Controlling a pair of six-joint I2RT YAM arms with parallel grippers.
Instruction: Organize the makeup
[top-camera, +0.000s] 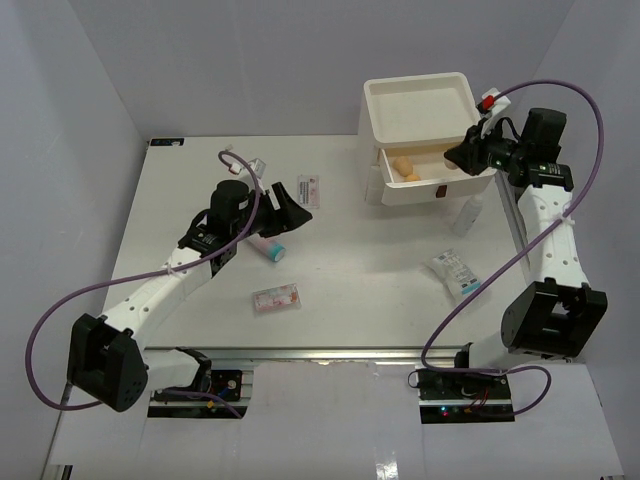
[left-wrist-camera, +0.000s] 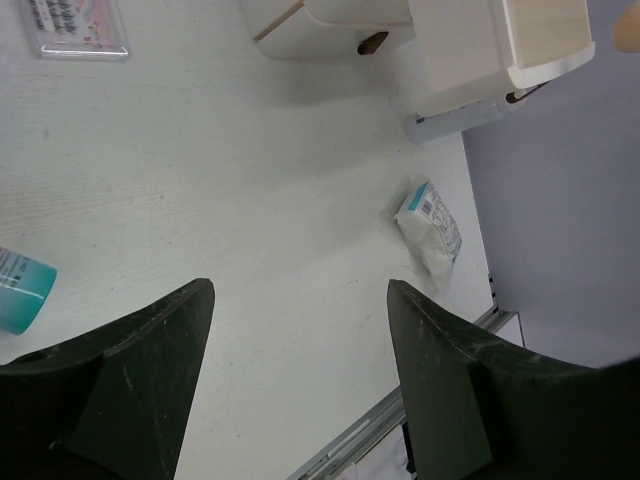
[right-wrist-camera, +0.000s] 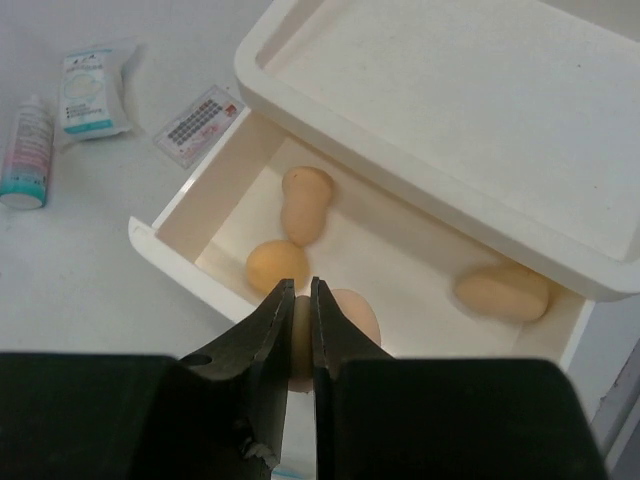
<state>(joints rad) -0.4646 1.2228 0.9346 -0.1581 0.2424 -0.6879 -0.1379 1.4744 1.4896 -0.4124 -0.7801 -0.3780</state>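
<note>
Left gripper (left-wrist-camera: 300, 295) fills the bottom of its wrist view: jaws wide apart, nothing between them, just bare table (left-wrist-camera: 250, 180). It hangs well left of the drawer box (top-camera: 418, 105), probably staged over the loose stock for the next pick.

Pink tube (top-camera: 268, 247) lies flat almost under it, left of the box. The wrist view shows only its teal cap, cut by the frame edge. One pink sachet (top-camera: 277, 298) sits left of the box and nearer the arms, another (top-camera: 310, 190) just left of the box. Print is unreadable on both. Small clear packet (top-camera: 257, 165) sits far left of the box, half under the cable (top-camera: 235, 160); can't identify it.

The box's top drawer (right-wrist-camera: 195, 195) is pulled out as the sponge bin, with three tan sponges (right-wrist-camera: 305, 200) inside. A fourth is held between the right fingers. Right gripper (right-wrist-camera: 302, 300) hovers over the drawer at the box's right side, jaws pinched to a sliver, gripping that sponge. With only three in, the sponge part isn't finished. A closed lower drawer is visible.

Blue-and-white packet (top-camera: 455, 270) and white bottle (top-camera: 470, 212) lie in front of the box, unsorted.
</note>
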